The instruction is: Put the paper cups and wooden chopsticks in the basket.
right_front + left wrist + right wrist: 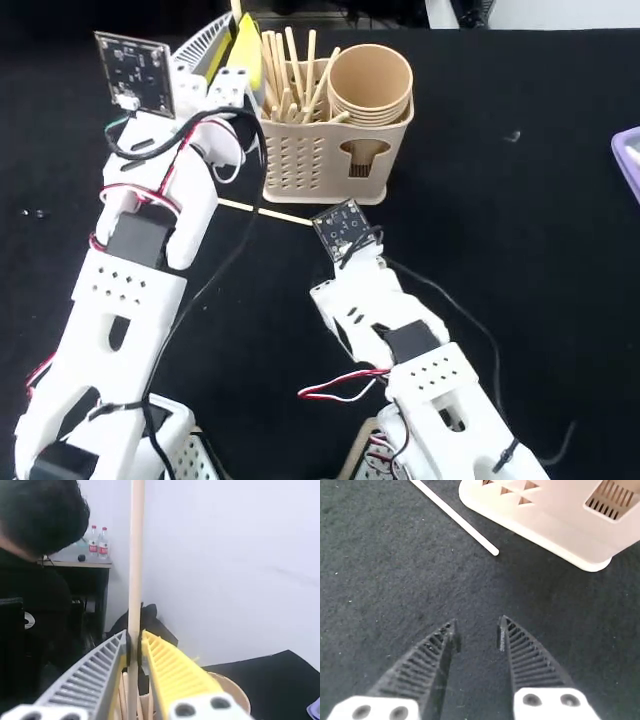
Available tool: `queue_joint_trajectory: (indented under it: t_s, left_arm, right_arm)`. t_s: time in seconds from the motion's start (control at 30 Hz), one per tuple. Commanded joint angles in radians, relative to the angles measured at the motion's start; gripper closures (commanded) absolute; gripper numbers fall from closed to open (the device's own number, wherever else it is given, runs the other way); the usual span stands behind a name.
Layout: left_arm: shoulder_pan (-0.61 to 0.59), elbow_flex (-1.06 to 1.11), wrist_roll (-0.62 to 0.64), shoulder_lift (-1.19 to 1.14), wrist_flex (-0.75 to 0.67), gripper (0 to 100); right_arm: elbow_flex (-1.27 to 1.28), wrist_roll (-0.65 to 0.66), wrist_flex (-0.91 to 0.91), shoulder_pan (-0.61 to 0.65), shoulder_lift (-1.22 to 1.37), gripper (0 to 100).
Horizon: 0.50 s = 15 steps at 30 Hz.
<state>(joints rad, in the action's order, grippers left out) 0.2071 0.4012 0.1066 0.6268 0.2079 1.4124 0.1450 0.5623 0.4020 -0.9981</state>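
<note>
Left wrist view, tool [134, 642] pinching chopstick [136, 555]

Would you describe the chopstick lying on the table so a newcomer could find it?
Find the beige basket on the black table. By its near base one chopstick lies flat. The other chopsticks stand in the basket, bar one clamped in the left gripper.

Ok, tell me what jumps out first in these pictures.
The beige basket near the table's far edge, packed with bundled chopsticks and stacked paper cups, stands out first. The left gripper is shut on an upright chopstick by it, and a loose chopstick lies on the black table before the open right gripper.
</note>
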Motion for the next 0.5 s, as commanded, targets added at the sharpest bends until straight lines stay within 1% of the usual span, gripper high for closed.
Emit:
queue_joint_trajectory:
  t_s: [0.0,0.1,0.17,0.43,0.47]
  left_arm:
    - [0.012,-0.015,0.006,-0.014,-0.069,97]
    - [0.012,-0.022,0.0,-0.095,-0.189,97]
    - [0.016,-0.024,0.0,-0.149,-0.238,97]
    - [0.048,-0.022,0.006,-0.261,-0.244,97]
    - [0.048,-0.024,0.006,-0.27,-0.244,95]
  right_arm:
    - [-0.007,0.009,-0.021,0.012,-0.028,86.8]
    - [-0.005,0.009,-0.021,0.012,-0.028,86.8]
    - [-0.004,0.009,-0.021,0.011,-0.028,86.8]
    - [-0.004,0.009,-0.021,0.011,-0.028,86.8]
    - [-0.004,0.009,-0.021,0.011,-0.028,86.8]
